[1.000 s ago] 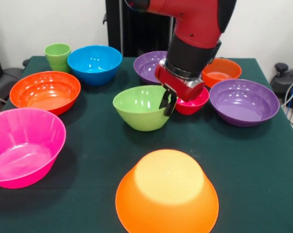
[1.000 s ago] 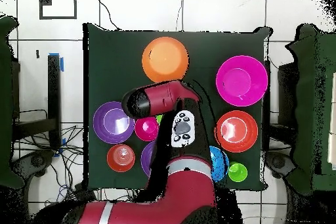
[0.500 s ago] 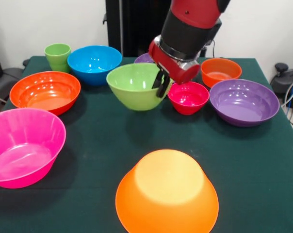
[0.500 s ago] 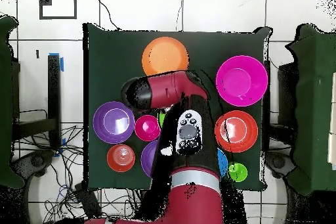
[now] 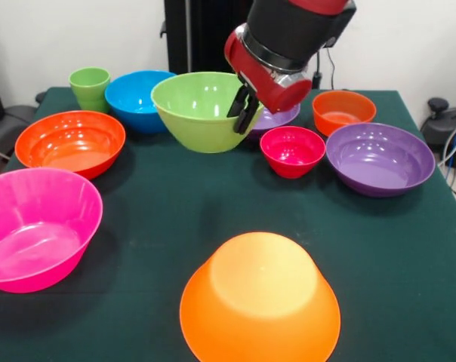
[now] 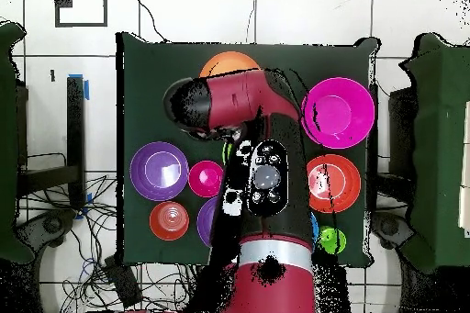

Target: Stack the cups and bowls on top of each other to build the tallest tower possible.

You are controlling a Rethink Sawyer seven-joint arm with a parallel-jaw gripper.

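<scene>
My gripper (image 5: 240, 119) is shut on the right rim of the green bowl (image 5: 198, 109) and holds it upright in the air, above the table's far middle. The large upturned orange bowl (image 5: 260, 305) stands at the near edge with nothing on it; in the overhead view only its rim (image 6: 223, 61) shows past the arm. The light-green cup (image 5: 90, 87) stands at the far left corner beside the blue bowl (image 5: 140, 96). The arm hides the gripper and the green bowl in the overhead view.
A pink bowl (image 5: 35, 226) and a red-orange bowl (image 5: 71, 142) sit on the left. On the right sit a small magenta-red bowl (image 5: 292, 151), a large purple bowl (image 5: 379, 157), a small red-orange bowl (image 5: 343, 111) and a second purple bowl (image 5: 279, 118).
The gripper has lifted the green bowl off the table and carried it up and to the left in the front view. The other bowls have not moved.
</scene>
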